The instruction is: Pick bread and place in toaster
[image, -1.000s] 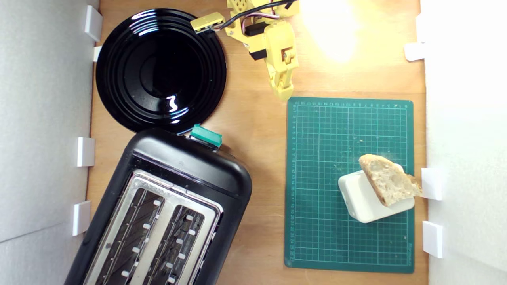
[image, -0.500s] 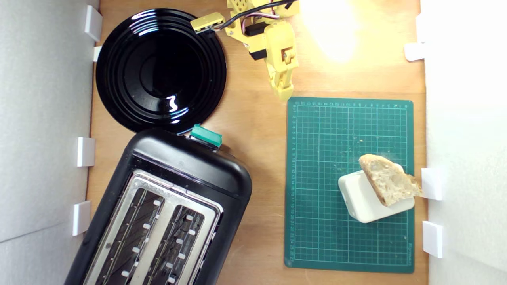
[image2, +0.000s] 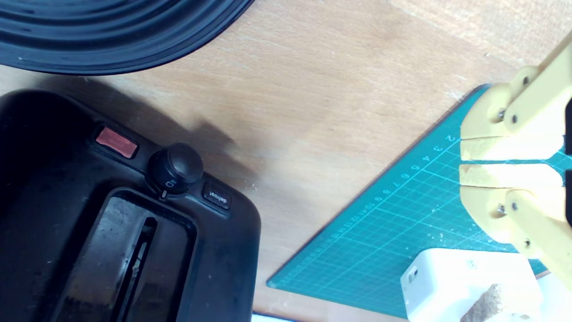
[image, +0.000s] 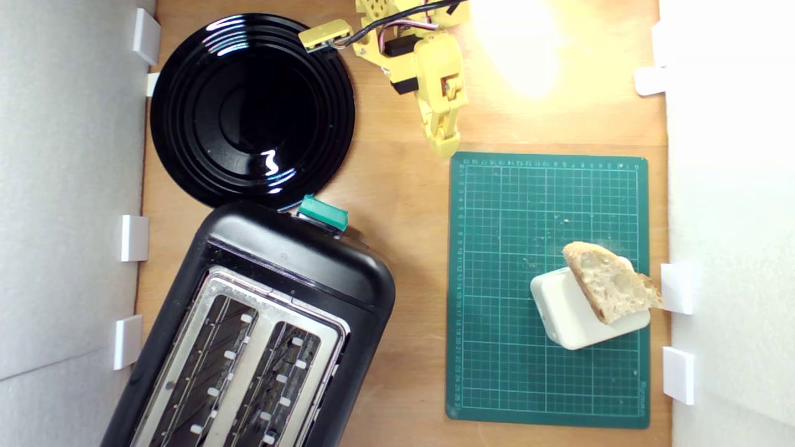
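Observation:
The bread (image: 612, 282), a holey pale slice with a tan crust, lies tilted on a white rounded box (image: 568, 316) at the exterior view's right. A corner of the bread (image2: 488, 305) shows in the wrist view too. The black toaster (image: 292, 267) with its silver two-slot top and green lever knob (image: 323, 213) fills the lower left of the exterior view. Its end panel (image2: 214, 232) is seen by the wrist camera. My yellow gripper (image: 442, 144) hangs near the table's far edge, well away from both. In the wrist view the gripper (image2: 462, 162) is shut with nothing between its fingers.
A round black plate (image: 186, 143) lies at the far left, close to the toaster's end. A green cutting mat (image: 528, 205) carries the white box. White walls with small white clips (image: 676, 288) close in both sides. A bright lamp glare falls on the wood at the back.

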Available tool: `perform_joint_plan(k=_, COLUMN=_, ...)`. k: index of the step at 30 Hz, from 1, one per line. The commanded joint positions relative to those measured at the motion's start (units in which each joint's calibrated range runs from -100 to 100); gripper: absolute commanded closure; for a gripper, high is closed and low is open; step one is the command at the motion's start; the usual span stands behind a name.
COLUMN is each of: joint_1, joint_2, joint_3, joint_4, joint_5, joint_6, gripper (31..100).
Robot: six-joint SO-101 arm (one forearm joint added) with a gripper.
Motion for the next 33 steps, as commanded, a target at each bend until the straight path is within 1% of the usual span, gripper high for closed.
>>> perform_joint_plan(k=1, joint_1=-0.22, joint_2=0.07, joint_3=-0.29, joint_4=0.43, joint_5=-0.24, joint_6=0.31, gripper=99.3)
perform_joint_plan(k=16, joint_1=-0.62, joint_2=0.07, joint_3=-0.29, joint_4=0.34, joint_5=-0.24, joint_6=0.25, gripper=99.3)
perform_joint_plan(k=19, joint_1=-0.7, joint_2=0.07, joint_3=-0.29, joint_4=-0.39, joint_5=-0.24, joint_6=0.1, gripper=99.3)
perform_joint_plan(k=27, joint_1=-0.7, joint_2=-0.1, joint_3=-0.38, joint_4=0.43, joint_5=-0.24, joint_6=-0.06, gripper=99.4)
perform_joint_plan(k=33, joint_1=-0.62, joint_2=-0.01, joint_3=-0.38, joint_4=0.43, joint_5=-0.24, joint_6=0.31, gripper=99.4)
